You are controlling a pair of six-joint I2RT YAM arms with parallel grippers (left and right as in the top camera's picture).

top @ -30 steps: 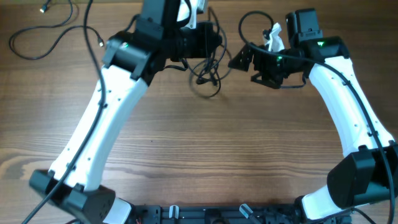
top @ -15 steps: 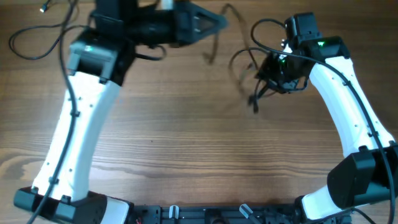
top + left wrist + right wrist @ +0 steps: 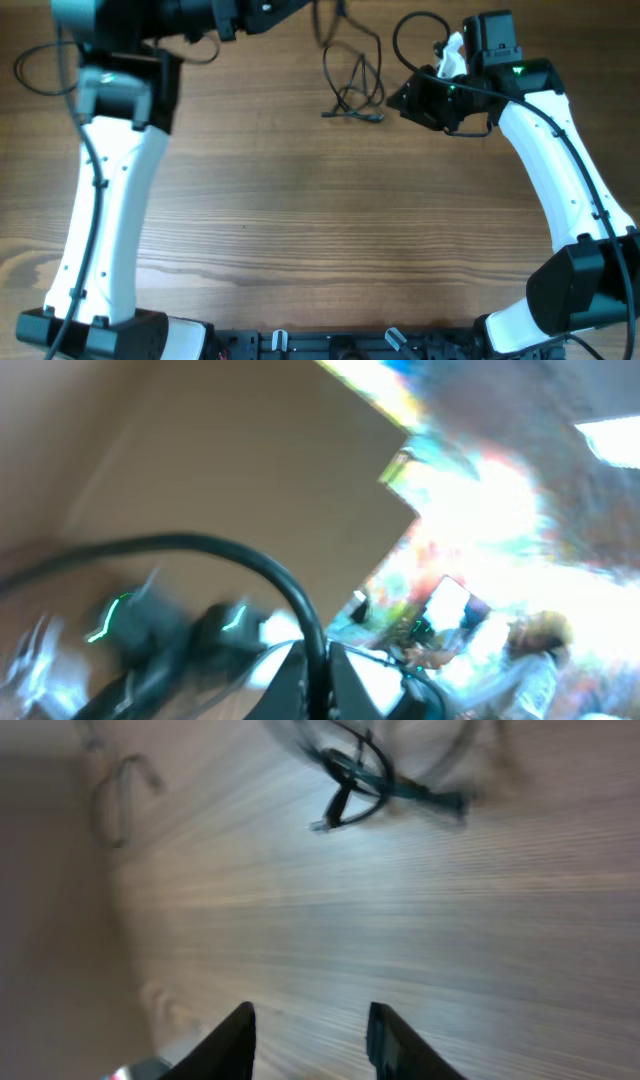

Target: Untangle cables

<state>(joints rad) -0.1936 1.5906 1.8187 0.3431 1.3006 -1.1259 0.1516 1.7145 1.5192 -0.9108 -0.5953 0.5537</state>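
Note:
A tangle of thin black cables (image 3: 352, 98) hangs above the wooden table at the back centre, with plug ends pointing left and right. One strand rises from it to my left gripper (image 3: 305, 6), which is held high at the top edge. In the left wrist view that gripper (image 3: 318, 675) is shut on a black cable (image 3: 250, 560) that arcs away to the left. My right gripper (image 3: 396, 100) sits just right of the tangle. Its fingers (image 3: 235, 1035) stand apart over bare wood, with nothing between them and the cables (image 3: 365, 775) blurred ahead.
Another loose black cable (image 3: 45, 62) curls at the table's back left corner and also shows as a faint loop (image 3: 120, 795) in the right wrist view. The right arm's own thick wire (image 3: 410, 30) loops behind its wrist. The arm bases stand along the front edge.
The left arm has swung up and to the left, pulling its cable with it. The tangle has shifted and now hangs left of the right gripper, whose jaws have narrowed.

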